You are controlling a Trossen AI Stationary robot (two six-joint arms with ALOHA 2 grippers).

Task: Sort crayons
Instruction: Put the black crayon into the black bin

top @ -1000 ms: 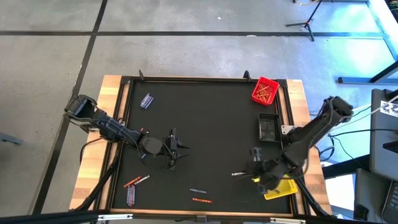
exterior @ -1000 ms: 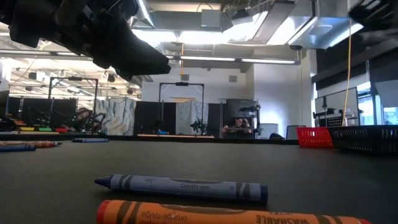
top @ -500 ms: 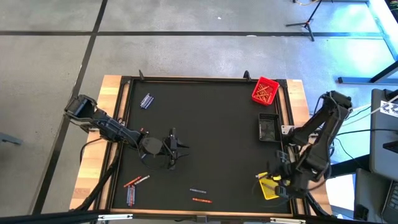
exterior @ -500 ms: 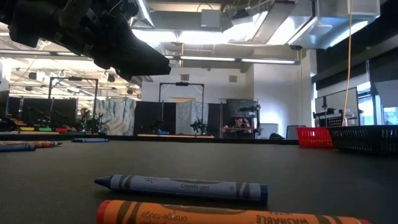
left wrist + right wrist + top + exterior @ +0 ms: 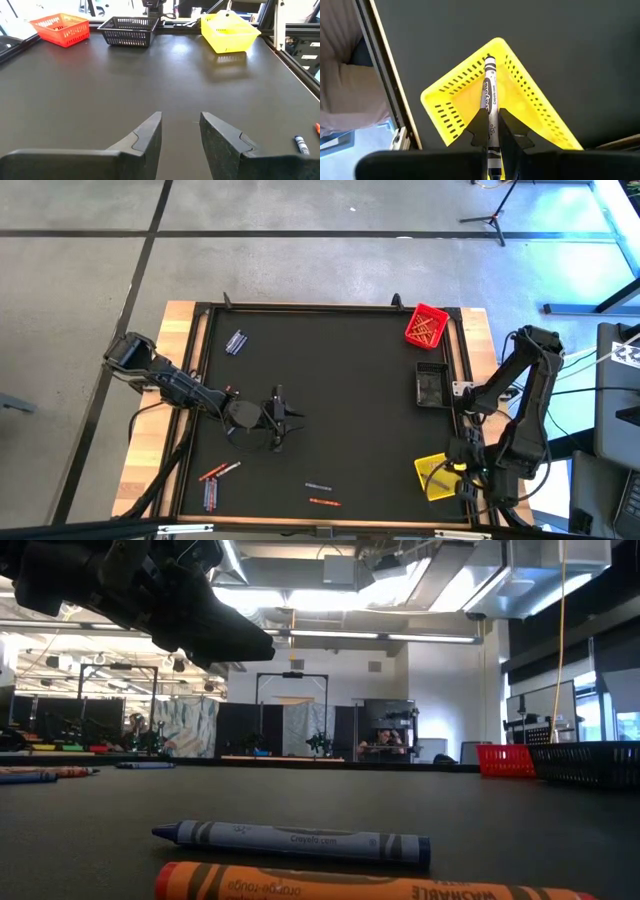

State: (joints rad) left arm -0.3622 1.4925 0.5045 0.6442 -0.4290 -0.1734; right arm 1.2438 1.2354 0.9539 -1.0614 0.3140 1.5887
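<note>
The right gripper [image 5: 492,131] pinches a grey crayon [image 5: 490,95] between closed fingers and holds it directly above the yellow bin [image 5: 432,477] at the table's near right corner, so the step in hand looks like the drop-off. The next move calls for parting the fingers so the stick falls inside the bin's walls. The left gripper [image 5: 180,131] waits with fingers apart and empty over the mat's left-centre, while other crayons [image 5: 218,472] lie loose along the near edge.
</note>
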